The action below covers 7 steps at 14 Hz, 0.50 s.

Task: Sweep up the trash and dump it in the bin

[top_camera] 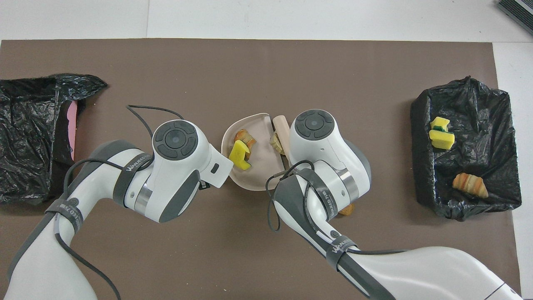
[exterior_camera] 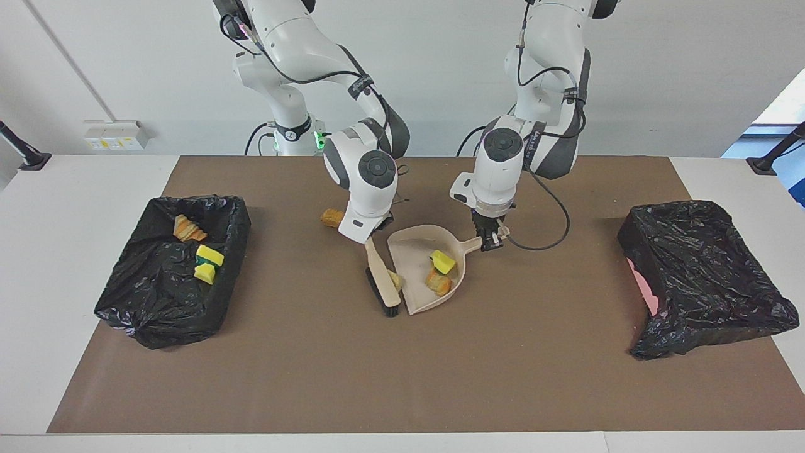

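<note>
Gripping the dustpan [exterior_camera: 427, 267] by its handle, the left gripper [exterior_camera: 490, 241] keeps it flat mid-mat, with a yellow sponge piece [exterior_camera: 442, 260] and a tan bread lump [exterior_camera: 438, 282] inside. The right gripper [exterior_camera: 371, 240], fingers clamped on the brush [exterior_camera: 383, 283], presses a pale scrap [top_camera: 275, 140] against the pan's open edge. Another lump [exterior_camera: 332, 218] lies toward the robots' edge, three scraps in the lined bin [exterior_camera: 170, 277] at the right arm's end.

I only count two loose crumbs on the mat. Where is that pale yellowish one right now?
The pale scrap lies mid-table at the open lip of the dustpan, pressed between it and the brush; in the overhead view it shows just inside the pan's edge.
</note>
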Available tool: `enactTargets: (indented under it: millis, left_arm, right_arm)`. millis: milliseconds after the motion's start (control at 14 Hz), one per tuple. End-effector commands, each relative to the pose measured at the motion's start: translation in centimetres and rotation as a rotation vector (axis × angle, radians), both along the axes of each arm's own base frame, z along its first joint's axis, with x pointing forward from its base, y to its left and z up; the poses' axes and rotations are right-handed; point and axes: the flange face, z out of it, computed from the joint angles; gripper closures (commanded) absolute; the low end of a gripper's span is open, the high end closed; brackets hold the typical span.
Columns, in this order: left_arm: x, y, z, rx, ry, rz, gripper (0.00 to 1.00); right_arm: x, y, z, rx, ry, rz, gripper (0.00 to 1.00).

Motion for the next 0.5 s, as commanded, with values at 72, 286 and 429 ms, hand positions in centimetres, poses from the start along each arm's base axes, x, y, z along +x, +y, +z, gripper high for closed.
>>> enactTargets:
  millis: [72,286,429]
  left_arm:
    - [-0.9,0.3,0.2,0.01,-0.018,0.011,1.0]
    - [-0.9,0.3,0.2,0.011,-0.016,-0.003,1.0]
    - [-0.9,0.3,0.2,0.013,-0.014,-0.025,1.0]
  right_arm:
    - [-0.8,0.9,4.3,0.172,0.098,-0.15,1.0]
    - [-2.1,-5.4,11.0,-0.016,0.102,-0.333,1.0]
    - [-5.8,-8.3,12.1,-0.185,0.11,-0.299,1.0]
